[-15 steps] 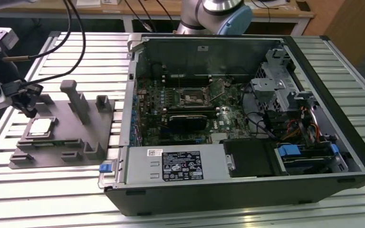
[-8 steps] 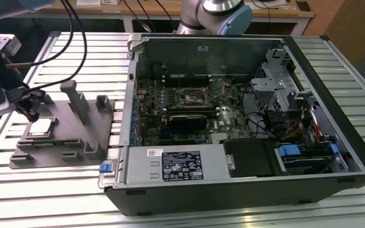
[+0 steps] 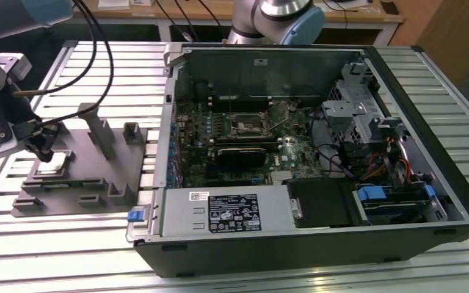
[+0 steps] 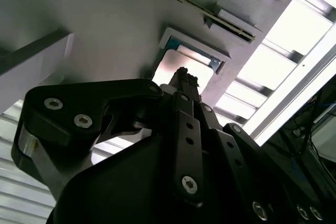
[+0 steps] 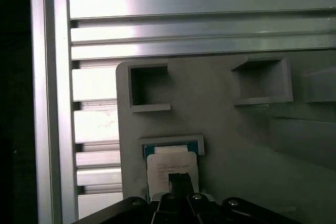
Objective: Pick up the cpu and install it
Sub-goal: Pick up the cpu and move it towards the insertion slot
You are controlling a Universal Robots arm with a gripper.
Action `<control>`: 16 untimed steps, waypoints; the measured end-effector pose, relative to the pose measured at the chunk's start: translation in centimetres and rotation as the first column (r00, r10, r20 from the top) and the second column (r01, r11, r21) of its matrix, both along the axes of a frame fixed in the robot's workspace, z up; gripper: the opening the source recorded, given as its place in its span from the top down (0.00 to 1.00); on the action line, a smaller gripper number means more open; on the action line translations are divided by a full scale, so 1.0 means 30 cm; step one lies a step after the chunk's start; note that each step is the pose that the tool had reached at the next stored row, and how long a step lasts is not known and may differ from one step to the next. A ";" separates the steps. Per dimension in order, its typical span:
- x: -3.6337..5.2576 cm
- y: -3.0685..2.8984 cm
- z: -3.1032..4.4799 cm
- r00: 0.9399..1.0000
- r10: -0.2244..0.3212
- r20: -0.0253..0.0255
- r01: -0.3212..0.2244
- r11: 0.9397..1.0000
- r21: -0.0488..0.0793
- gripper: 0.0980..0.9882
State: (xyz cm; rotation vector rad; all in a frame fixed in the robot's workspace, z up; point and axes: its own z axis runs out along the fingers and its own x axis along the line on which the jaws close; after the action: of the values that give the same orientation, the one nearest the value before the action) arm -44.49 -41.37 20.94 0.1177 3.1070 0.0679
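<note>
The cpu is a silvery-white square lying flat in a blue-rimmed pocket of the grey fixture plate; in the second wrist view the cpu shines bright. My gripper hangs just over it, its two narrow black fingers pressed together and their tips over the chip's middle. From the second wrist view the gripper points down at the chip. The exterior view has the gripper over the fixture plate at the exterior view's left. The black socket frame sits on the motherboard inside the open computer case.
Upright posts and small blocks rise from the fixture plate beside the gripper. The slatted aluminium table carries both plate and case. A second arm's base stands behind the case. Cables hang from my arm.
</note>
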 end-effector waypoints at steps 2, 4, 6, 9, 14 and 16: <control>0.000 -0.001 -0.012 1.000 0.000 0.000 0.000 1.000 0.000 0.99; 0.000 -0.001 -0.024 1.000 0.000 0.000 0.000 1.000 0.000 0.99; 0.000 -0.001 -0.034 1.000 0.000 0.000 0.000 1.000 0.001 0.99; 0.000 -0.001 -0.037 1.000 0.000 0.000 0.000 1.000 0.009 0.99; -0.002 -0.001 -0.042 1.000 0.000 0.000 0.000 1.000 0.025 0.99; -0.005 -0.001 -0.045 1.000 0.000 0.000 0.000 1.000 0.025 0.99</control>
State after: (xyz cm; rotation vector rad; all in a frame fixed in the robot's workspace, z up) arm -44.65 -41.40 19.58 0.1176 3.1069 0.1074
